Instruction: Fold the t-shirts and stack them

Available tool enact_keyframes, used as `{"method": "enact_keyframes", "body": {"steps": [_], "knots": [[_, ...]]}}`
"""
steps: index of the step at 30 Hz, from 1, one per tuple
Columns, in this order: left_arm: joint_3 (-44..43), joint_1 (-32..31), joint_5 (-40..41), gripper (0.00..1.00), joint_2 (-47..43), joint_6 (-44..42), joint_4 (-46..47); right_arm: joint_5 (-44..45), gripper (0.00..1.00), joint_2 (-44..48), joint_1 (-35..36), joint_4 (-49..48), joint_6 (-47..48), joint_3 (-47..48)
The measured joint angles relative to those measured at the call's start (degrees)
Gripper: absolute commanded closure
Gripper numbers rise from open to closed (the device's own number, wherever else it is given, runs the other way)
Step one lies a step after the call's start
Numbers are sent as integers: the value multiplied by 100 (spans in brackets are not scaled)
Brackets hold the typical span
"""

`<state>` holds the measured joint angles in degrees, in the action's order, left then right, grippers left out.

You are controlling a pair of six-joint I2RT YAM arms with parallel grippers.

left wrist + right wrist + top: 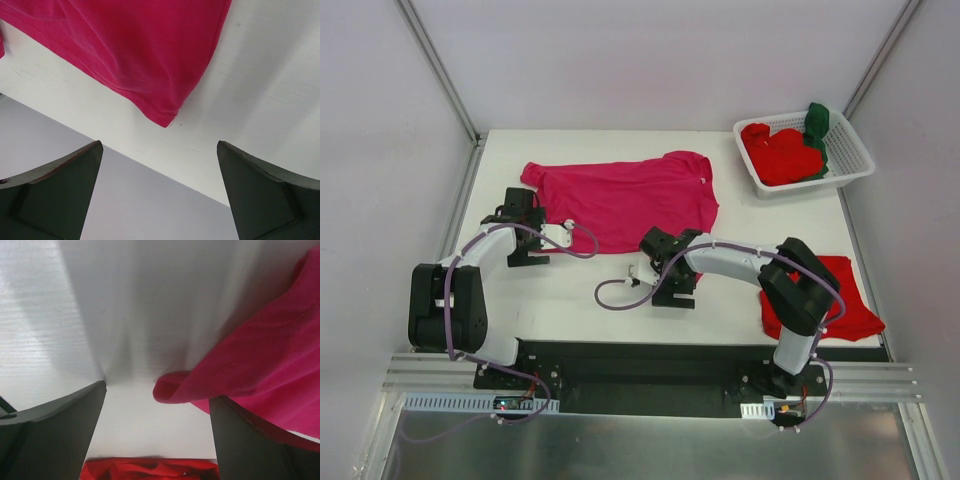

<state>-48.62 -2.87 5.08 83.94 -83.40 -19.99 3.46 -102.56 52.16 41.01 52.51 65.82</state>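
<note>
- magenta t-shirt [625,200], wrist views: cut by top edge in left wrist view and by right edge in right wrist view; only hem parts show.
- near hem of magenta t-shirt, top view: right end hidden under right arm's wrist [670,262].
- red t-shirt [845,305], well right of magenta t-shirt: inner part hidden behind right arm elbow; layers cannot tell.
- red cloth strip [150,469], below magenta t-shirt's hem in right wrist view: cut by bottom edge.
- basket [855,165], beyond and right of magenta t-shirt: red t-shirts [782,155] bunched, count cannot tell; dark green t-shirt [817,122] mostly buried.
- left gripper [159,143] fingers [55,195]: bases cut by bottom edge.
- right gripper [157,392] fingers [50,435]: bases cut by bottom edge.
- table [150,300] above the magenta t-shirt's hem, right wrist view: blurred, streaky.
</note>
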Motion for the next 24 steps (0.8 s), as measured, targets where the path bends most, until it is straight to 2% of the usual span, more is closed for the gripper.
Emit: {"method": "enact_keyframes", "body": {"steps": [9,11,15,17,18,19,21,22,24], "knots": [[-9,0,-11,1,-201,31,0,-92,16,-280,-55,22,4,232],[-42,0,-13,1,-210,42,0,-120,21,-330,-87,79,2,291],[-52,0,-13,1,-227,46,2,-208,41,-413,-131,153,7,385],[-52,0,-13,1,-236,46,2,-240,56,-437,-144,177,2,417],[-52,0,-13,1,-247,46,0,-245,57,-450,-151,175,4,437],[-52,0,-15,1,-258,46,2,-245,62,-466,-157,170,-2,459],[-52,0,-15,1,-291,46,0,-243,76,-485,-170,164,-28,492],[-52,0,-20,1,-310,46,0,-238,90,-487,-173,153,-52,501],[-52,0,-59,1,-354,46,-9,-234,94,-487,-184,142,-50,505]]}}
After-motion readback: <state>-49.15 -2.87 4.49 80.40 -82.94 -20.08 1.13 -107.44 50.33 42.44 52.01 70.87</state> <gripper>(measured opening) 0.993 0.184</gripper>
